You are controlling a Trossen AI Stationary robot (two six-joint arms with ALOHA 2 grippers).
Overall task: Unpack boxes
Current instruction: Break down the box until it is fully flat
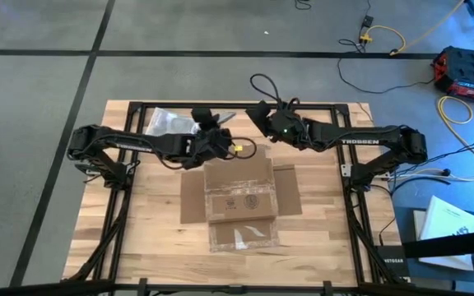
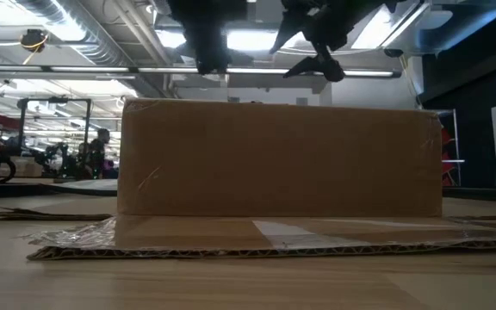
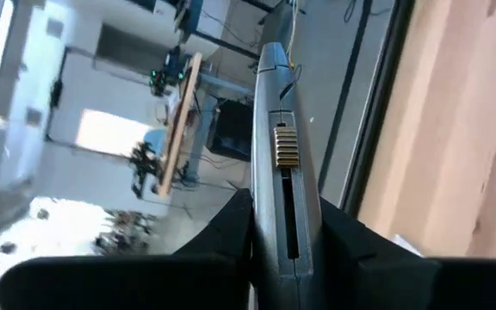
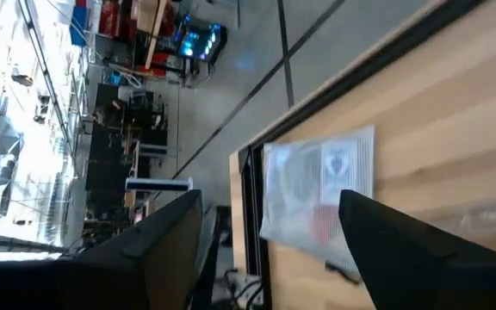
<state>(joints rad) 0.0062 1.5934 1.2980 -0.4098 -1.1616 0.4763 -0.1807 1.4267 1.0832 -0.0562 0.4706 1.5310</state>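
While the pale wooden slat table [image 1: 146, 238] stands on grey floor, the shallow brown cardboard box [image 1: 241, 201] sits mid-table, flaps spread. The high view and the right wrist view show the clear plastic bag [image 4: 321, 198]. Right gripper [image 1: 260, 113]: jaws apart, empty. Left gripper [image 1: 212, 123]: clamped on a slim grey tool [image 3: 278, 164].

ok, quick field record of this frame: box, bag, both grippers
box: brown cardboard box, mid-table, flaps spread flat, clear tape on them
bag: clear plastic bag at the table's far left edge, apart from the box
left gripper: beyond the box's far side, near the bag, shut on a slim grey tool
right gripper: raised over the far edge, fingers apart, holding nothing
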